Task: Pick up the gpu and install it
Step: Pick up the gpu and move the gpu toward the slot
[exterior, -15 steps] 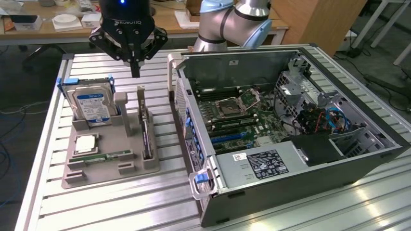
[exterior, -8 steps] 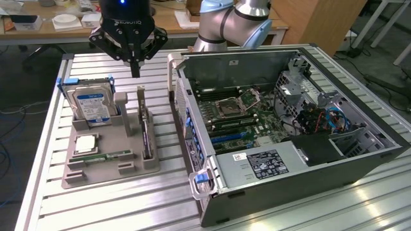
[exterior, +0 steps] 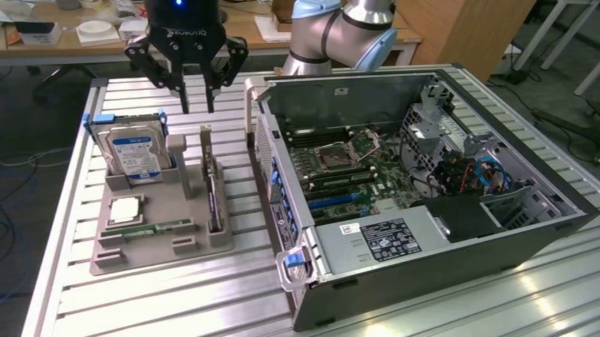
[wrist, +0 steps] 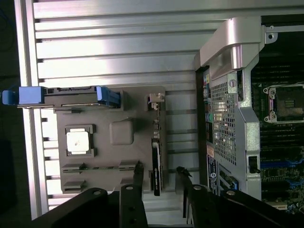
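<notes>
Above the gpu (exterior: 213, 205) upright in its grey holder (exterior: 154, 235), ROBOTIQ-branded gripper (exterior: 198, 109), fingers (wrist: 138, 178) apart, nothing held.

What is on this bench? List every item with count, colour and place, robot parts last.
gpu: one, dark card on edge, in the holder's slot nearest the case.
hard drive: one, silver, blue-white label, blue caddy, upright in the holder.
CPU chip: one, silver, flat in the holder.
holder: one, grey, on the table, exterior view's left.
computer case: one, dark grey, lying open, exterior view's right.
motherboard: one, green, inside the case.
table: one, silver slats, under everything.
gripper: one, black, open and empty, above the holder.
arm: one, silver-blue, behind the case.
</notes>
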Controlling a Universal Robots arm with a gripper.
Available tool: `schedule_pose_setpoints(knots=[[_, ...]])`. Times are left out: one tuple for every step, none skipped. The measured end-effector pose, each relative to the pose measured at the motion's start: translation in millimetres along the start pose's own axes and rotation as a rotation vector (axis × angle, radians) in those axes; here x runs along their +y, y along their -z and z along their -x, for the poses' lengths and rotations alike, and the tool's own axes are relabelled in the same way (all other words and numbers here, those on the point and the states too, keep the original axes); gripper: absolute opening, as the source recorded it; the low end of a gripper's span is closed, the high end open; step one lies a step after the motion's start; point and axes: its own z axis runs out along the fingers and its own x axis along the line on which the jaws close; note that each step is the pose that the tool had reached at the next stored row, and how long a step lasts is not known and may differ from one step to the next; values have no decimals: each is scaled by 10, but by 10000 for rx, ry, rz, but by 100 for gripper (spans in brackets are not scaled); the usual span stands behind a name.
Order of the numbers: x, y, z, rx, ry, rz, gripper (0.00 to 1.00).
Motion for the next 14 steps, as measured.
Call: schedule_pose_setpoints(knots=[[0,0,0,0,0,1,41],[-3,0,0,0,2,0,47],[-15,0,-1,0,23,1,53],[-27,1,-2,0,66,0,53],[-39,2,-3,-1,107,0,53],[-48,1,-10,-1,146,1,59],[-49,-2,-15,1,208,1,59],[-50,-9,-15,8,366,0,59],[-50,-21,-15,21,545,-1,59],[-51,-35,-15,42,716,-3,59],[-52,-55,-16,50,840,-4,59],[-53,-72,-16,53,878,-5,59],[-56,-90,-15,55,891,-5,59],[-57,-108,-16,53,891,-4,59]])
